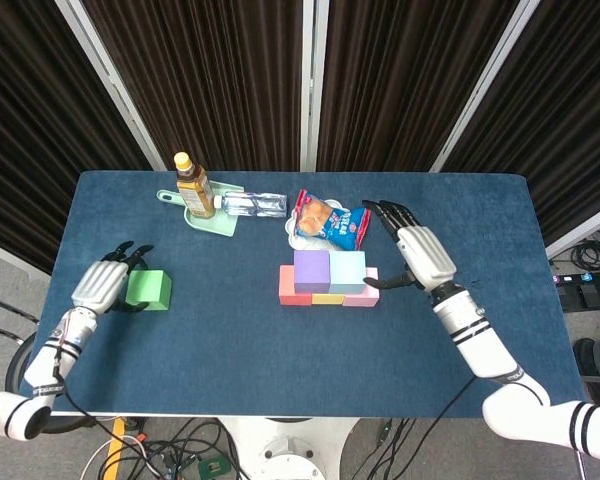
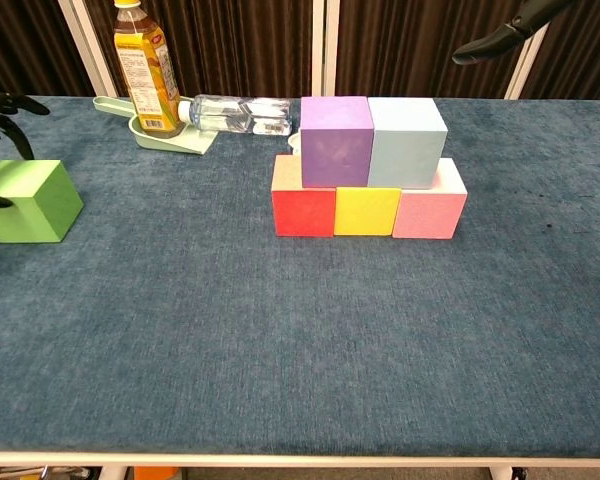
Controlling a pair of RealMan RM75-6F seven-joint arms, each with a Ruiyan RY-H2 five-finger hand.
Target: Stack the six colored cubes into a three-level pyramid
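Blue bench (image 1: 230,360) seen carrying all items. Two-level stack at centre: red cube (image 2: 303,202), yellow cube (image 2: 368,210), pink cube (image 2: 431,205) in touching row; purple cube (image 2: 334,140) and light blue cube (image 2: 407,141) set on top. Green cube (image 2: 28,200) found apart at left edge. Left hand (image 1: 103,285) placed against green cube, fingers (image 2: 2,102) spread, not grasping. Right hand (image 1: 423,254) raised beside stack, fingers released, nothing held. Bottle (image 2: 146,68) noted upright at rear.

Cubes, six: one green cube (image 1: 148,290), one red cube (image 2: 303,203), one yellow cube (image 2: 368,210), one pink cube (image 2: 430,207), one purple cube (image 2: 334,140), one light blue cube (image 2: 407,142). Bottles, two: tea bottle (image 1: 193,186), clear bottle (image 1: 253,204). Snack bag (image 1: 330,221), one. Green dustpan (image 1: 212,221), one.
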